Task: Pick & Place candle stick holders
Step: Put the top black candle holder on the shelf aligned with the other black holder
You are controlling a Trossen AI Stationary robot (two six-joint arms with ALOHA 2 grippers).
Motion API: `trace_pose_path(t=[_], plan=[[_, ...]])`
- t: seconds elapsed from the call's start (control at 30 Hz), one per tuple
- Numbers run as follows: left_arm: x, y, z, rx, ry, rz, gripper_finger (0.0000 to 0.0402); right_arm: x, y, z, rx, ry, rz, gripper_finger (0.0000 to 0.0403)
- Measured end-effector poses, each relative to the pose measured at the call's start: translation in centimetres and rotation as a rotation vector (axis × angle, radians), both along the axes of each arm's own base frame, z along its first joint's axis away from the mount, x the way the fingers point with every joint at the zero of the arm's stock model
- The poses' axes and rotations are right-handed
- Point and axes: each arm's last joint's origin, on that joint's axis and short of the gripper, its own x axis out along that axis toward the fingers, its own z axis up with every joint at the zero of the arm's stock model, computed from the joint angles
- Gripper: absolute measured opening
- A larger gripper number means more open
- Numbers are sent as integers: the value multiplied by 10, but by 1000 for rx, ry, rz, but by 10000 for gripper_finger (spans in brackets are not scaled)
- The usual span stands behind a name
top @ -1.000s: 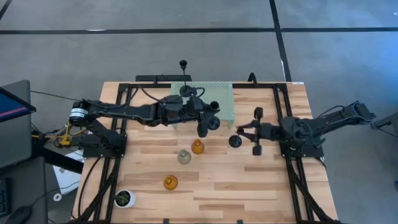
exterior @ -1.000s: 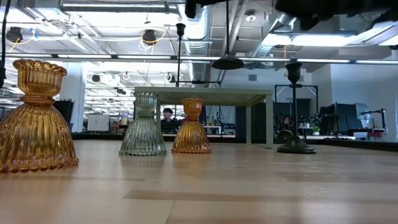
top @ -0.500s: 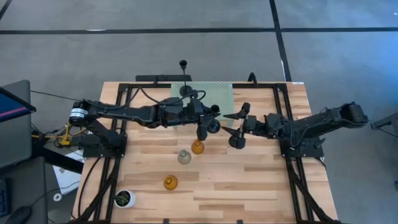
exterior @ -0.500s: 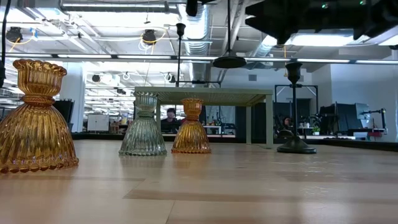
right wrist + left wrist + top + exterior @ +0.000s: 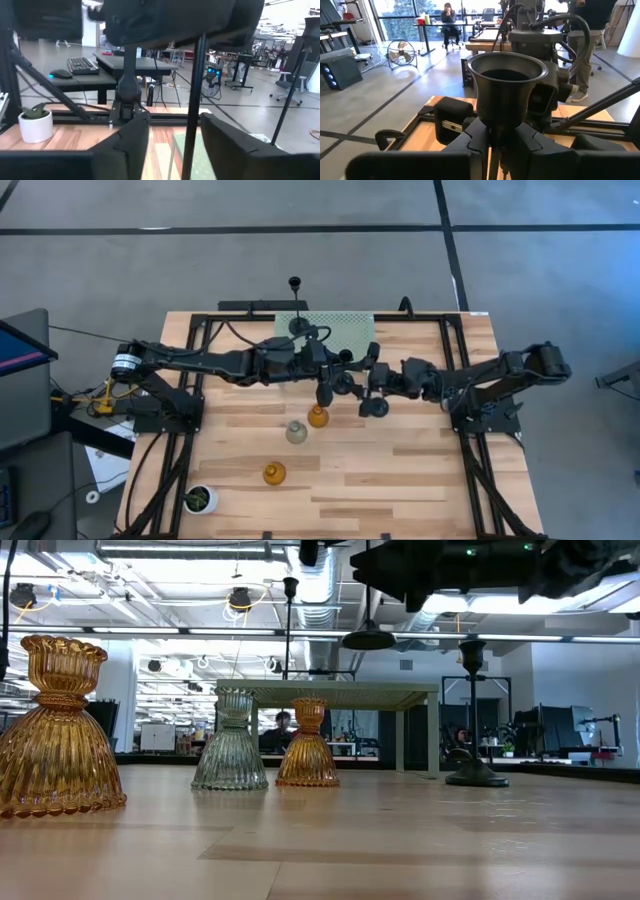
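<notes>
Nearest the front edge of the wooden table (image 5: 400, 480), a small white pot with a green plant (image 5: 200, 499) sits at the left corner. Next in, one amber holder (image 5: 273, 473) stands alone; in the low view it looms large at the left. Behind it, a pale grey holder (image 5: 296, 431) and a second amber holder (image 5: 318, 416) stand just beside each other, upright. To their right a black holder (image 5: 373, 407) rests on its round base, thin stem up; the right tool (image 5: 175, 145) has its two fingers open on either side of the stem of the black holder in the left tool, not visibly touching it. The left tool (image 5: 335, 380), reaching in from the left, is closed on the stem of this second black holder (image 5: 506, 87), cup upward, held clear of the table above the second amber holder. The two tools are near each other at mid-table. Farther back lies a pale green perforated stand (image 5: 355, 340), with a third black holder (image 5: 295, 284) standing on it near its back edge.
</notes>
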Motion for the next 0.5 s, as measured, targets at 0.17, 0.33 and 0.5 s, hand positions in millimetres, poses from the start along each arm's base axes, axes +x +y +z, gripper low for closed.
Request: trace_pose_path(t=[0.17,0.33,0.5], plan=[[0,0,-1,7,17,3,34,1,-1,0,-1,3,-5,69],[0,0,-1,11,16,1,45,-1,-1,2,-14,3,-11,13],[-1,0,0,35,14,3,40,-5,-2,7,-21,-1,-14,8]])
